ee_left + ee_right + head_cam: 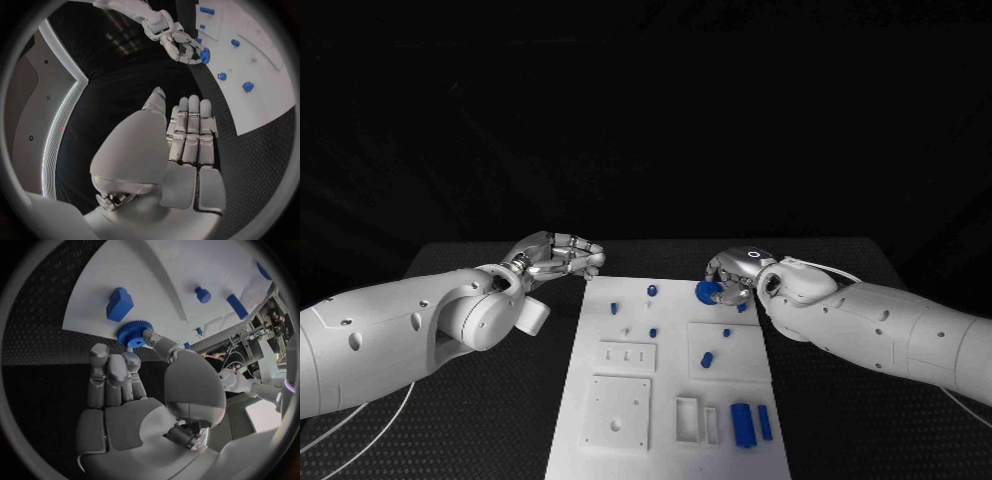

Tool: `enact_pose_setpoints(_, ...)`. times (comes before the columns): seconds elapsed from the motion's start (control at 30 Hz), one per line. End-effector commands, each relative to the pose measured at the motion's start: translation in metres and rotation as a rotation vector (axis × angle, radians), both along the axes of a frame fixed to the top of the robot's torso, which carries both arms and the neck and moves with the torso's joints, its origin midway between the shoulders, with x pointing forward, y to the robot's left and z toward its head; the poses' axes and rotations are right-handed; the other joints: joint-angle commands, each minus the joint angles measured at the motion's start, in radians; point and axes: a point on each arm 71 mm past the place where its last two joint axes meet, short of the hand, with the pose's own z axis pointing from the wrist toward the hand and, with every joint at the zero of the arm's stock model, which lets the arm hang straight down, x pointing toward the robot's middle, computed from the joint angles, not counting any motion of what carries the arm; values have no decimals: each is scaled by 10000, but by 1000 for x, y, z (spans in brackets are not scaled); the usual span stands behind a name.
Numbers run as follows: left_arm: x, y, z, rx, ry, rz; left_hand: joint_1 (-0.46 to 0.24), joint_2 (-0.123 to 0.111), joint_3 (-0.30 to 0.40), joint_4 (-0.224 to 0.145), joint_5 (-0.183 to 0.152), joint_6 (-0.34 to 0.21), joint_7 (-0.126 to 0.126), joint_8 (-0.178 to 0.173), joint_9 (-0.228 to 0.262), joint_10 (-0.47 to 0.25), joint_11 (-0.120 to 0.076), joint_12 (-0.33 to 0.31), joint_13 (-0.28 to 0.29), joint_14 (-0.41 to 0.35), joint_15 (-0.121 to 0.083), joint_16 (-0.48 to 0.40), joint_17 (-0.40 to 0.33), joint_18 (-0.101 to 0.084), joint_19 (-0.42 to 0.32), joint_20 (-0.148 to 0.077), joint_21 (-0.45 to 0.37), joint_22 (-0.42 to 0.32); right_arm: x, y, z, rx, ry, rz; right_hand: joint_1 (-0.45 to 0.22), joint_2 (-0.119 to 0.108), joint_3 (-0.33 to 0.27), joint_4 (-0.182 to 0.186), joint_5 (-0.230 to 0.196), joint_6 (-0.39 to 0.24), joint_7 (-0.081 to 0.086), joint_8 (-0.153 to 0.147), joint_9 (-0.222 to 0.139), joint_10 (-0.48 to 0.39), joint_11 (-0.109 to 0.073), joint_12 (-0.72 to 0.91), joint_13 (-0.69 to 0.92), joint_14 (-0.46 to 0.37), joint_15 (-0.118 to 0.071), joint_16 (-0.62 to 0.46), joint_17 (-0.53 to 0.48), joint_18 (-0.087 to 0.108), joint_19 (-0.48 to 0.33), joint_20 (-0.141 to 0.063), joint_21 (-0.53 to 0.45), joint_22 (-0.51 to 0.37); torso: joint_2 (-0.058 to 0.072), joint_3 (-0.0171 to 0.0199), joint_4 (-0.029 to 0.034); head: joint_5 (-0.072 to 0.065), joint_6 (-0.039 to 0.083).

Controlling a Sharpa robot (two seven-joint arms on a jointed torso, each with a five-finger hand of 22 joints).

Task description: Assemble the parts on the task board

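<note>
The white task board point(668, 400) lies in the middle of the black table. My right hand point(737, 270) is down at the board's far right corner and pinches a blue gear point(711, 292) between thumb and fingers; the right wrist view shows the gear point(132, 333) at the board's edge, beside a blue block point(119, 304). My left hand point(560, 257) hangs off the board's far left corner with loosely bent fingers point(190, 132) and nothing in them. Small blue pegs point(651, 291) stand on the far half. Two blue bars point(743, 423) lie at the near right.
White raised square plates point(620, 410) and a slotted frame point(687, 418) sit on the board's near half. Black table point(488, 410) stretches on both sides of the board. In the left wrist view my right hand point(181, 45) shows with the gear point(204, 55).
</note>
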Motion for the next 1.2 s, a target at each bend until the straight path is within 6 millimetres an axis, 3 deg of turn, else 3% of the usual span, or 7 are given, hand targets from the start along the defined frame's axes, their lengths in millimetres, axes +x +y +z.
enact_pose_setpoints(0.03, -1, -2, 1, -47, -57, -162, -39, -1, 59, -11, -51, 2, 14, -54, 11, 45, 8, -34, 16, 45, -5, -50, 13, 102, -71, -12, -43, 79, -4, 1, -9, -696, -162, 34, 62, -68, 96, 37, -99, 682, 200, 89, 76, 31, -56, 59, -31, 12, -64, -52, 16, 317, 40, -63, 65, 171, -3, 0, 8, -4, 10)
enact_pose_setpoints(0.6, -1, -1, 1, -44, -59, -139, -42, -1, 61, -11, -50, 2, 14, -57, 16, 51, 6, -38, 18, 49, -5, -61, 22, 102, -72, -11, -45, 82, -9, 12, 7, -630, -1199, 245, 81, -292, 312, 261, -276, 794, 159, 108, 105, 87, -98, 87, -117, 53, -105, -73, 69, 317, 97, -92, 87, 159, -4, -7, 9, -16, 60)
enact_pose_setpoints(1.2, -1, 0, 2, -38, -76, -105, -42, -2, 63, -12, -48, 3, 14, -60, 22, 55, 5, -43, 20, 53, -4, -73, 32, 102, -72, -11, -46, 84, -24, 53, 24, -525, -2094, 831, 196, -597, 648, 610, -525, 875, 136, 97, 128, 160, -120, 122, -202, 90, -124, -111, 110, 317, 162, -115, 83, 139, -7, -17, 16, -5, 157)
